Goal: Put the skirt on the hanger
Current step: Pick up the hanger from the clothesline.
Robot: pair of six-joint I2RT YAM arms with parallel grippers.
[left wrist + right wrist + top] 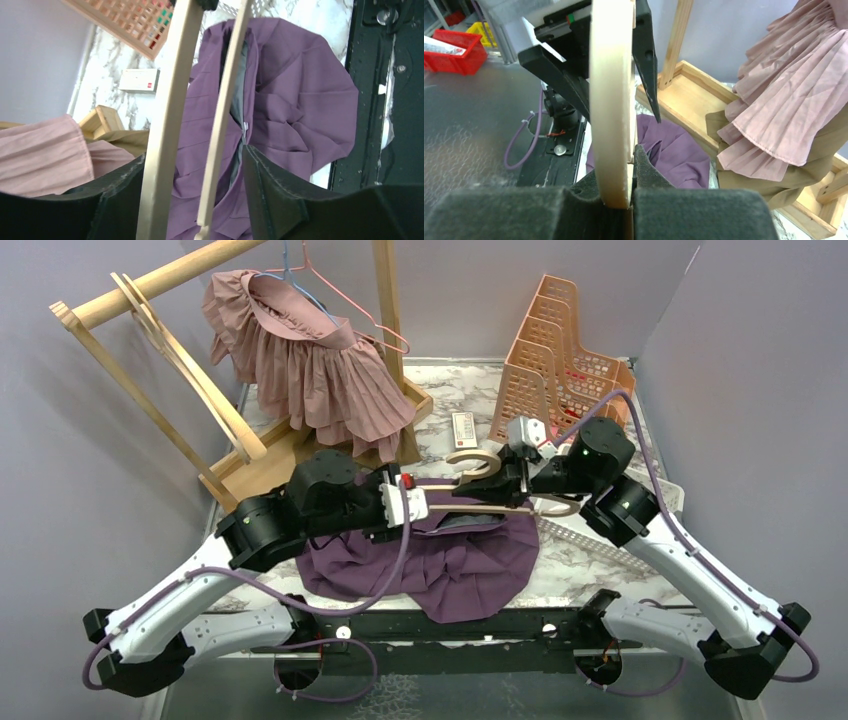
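Note:
The purple skirt (455, 562) lies crumpled on the marble table in front of both arms, and it also shows in the left wrist view (295, 100). A wooden hanger (478, 502) is held level above it. My right gripper (503, 486) is shut on the hanger (611, 100) near its hook. My left gripper (428, 503) is open. Its jaws straddle both hanger bars (167, 110) at the hanger's left end, with a gap on the right side. The left gripper (195, 155) hovers over the skirt's waistband and holds no cloth.
A wooden rack (250, 455) at the back left carries a pink skirt (310, 360) on a wire hanger and a spare wooden hanger (190, 370). Orange file holders (555, 360) stand at the back right. A small white box (464, 428) lies behind the hanger.

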